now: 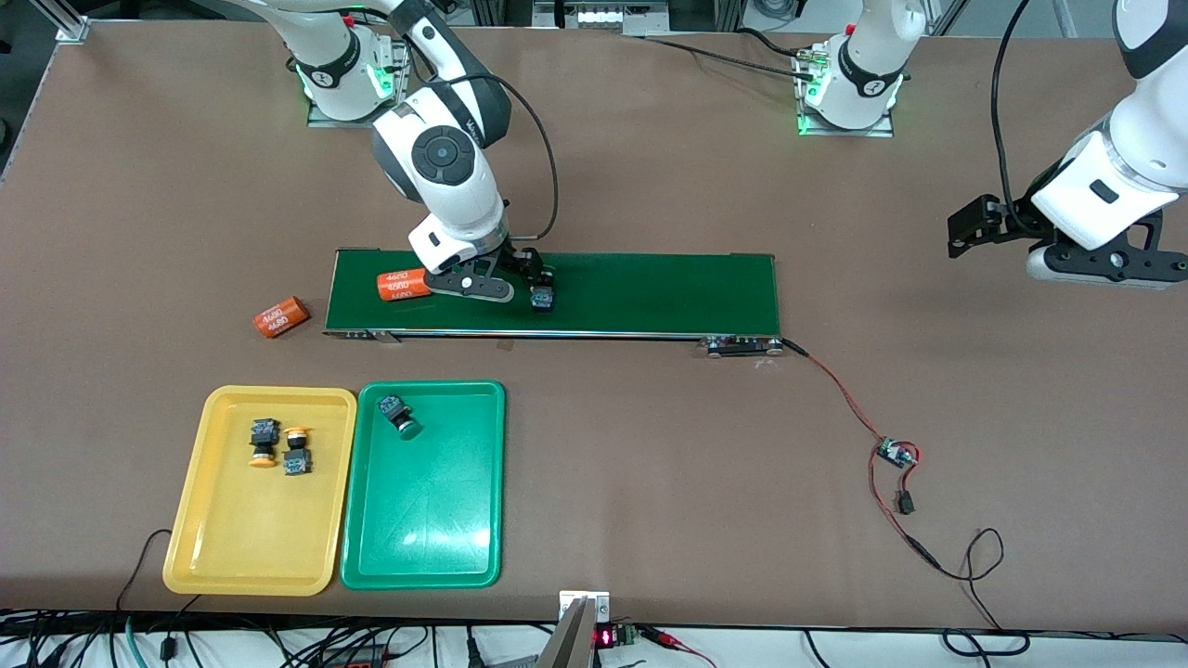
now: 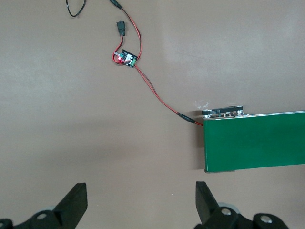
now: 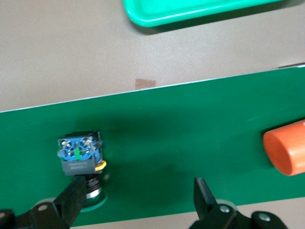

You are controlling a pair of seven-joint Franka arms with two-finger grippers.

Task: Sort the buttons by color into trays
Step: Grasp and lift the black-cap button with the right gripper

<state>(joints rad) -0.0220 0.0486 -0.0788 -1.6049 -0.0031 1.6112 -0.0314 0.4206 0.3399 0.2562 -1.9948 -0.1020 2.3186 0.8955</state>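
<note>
**Right gripper low over the belt, last green button not yet between the fingers**

Front view: the right gripper (image 1: 531, 278) is down over the dark-green conveyor belt (image 1: 650, 292), beside an orange cylinder (image 1: 402, 284) that lies on the belt. A second orange cylinder (image 1: 280, 316) lies on the table off the belt's end. A button (image 1: 541, 297) with a dark body sits on the belt just at the fingertips. The yellow tray (image 1: 195, 520) already holds two yellow-capped buttons (image 1: 264, 440) (image 1: 297, 453); the green tray (image 1: 464, 520) holds one green-capped button (image 1: 397, 413). So I judge that one green button is left to sort. The left gripper (image 1: 970, 232) waits in the air over bare table at the left arm's end.

Right wrist view: the fingers (image 3: 74, 198) stand wide apart. The button (image 3: 80, 155) lies on its side, its green cap near one fingertip, and it is not centred in the gap. To grasp it well, the gripper should probably shift sideways until the dark body is midway between the fingers, then close on the flat sides of the body, not on the round cap. The orange cylinder (image 3: 286, 152) is apart from the button, so it should not disturb. Only this view shows the offset and the green cap.

Left wrist view: the left fingers (image 2: 76, 200) are wide open with nothing between them. This view also shows the belt's end (image 2: 252, 143) and the small circuit board (image 2: 127, 58) with red wire clearly.
</note>
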